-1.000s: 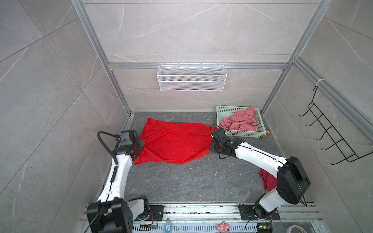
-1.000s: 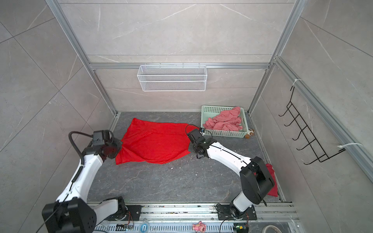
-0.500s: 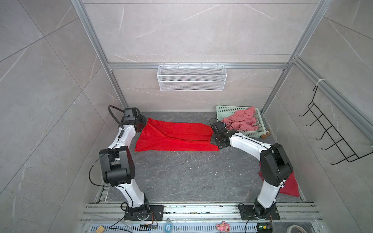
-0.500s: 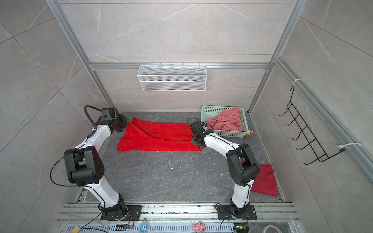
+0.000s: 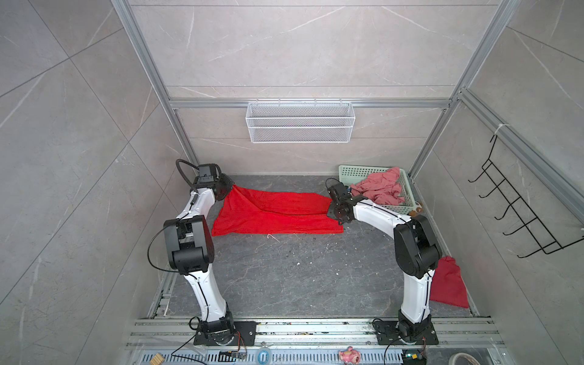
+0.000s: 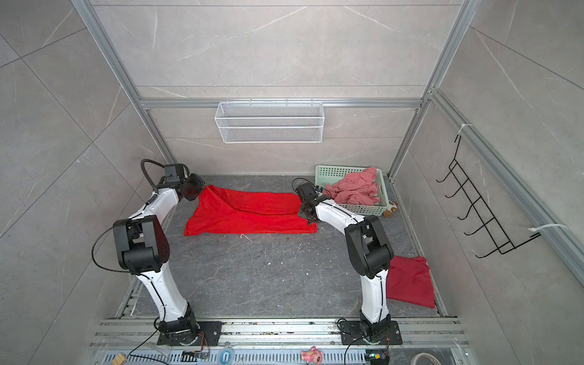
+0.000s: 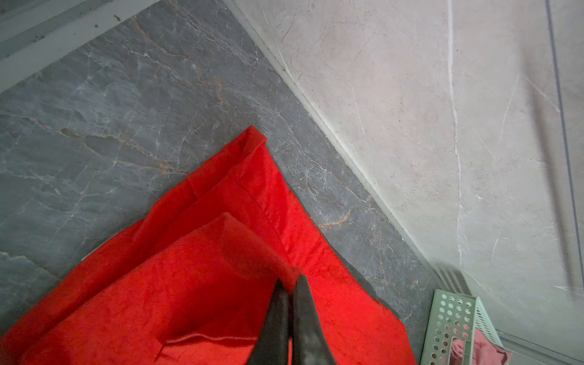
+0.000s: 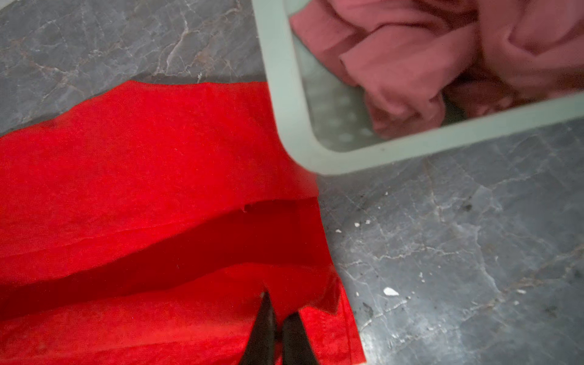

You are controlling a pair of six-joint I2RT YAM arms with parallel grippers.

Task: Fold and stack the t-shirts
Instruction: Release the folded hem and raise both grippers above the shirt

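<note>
Red t-shirt (image 5: pixel 275 218) is lying half-folded on the tabletop (image 5: pixel 300 278).
Left gripper (image 7: pixel 289 284) is pinching its corner; right gripper (image 8: pixel 278 313) is sitting slightly parted at its hem; pink t-shirts (image 5: pixel 379 191) are waiting in the basket (image 5: pixel 408 192).

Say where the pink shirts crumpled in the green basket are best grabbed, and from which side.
I would pinch a raised fold on top of the pink shirts, coming straight down from above. They lie crumpled in a heap with ridges standing up, and the basket walls close off every side, so only the top is open.
</note>
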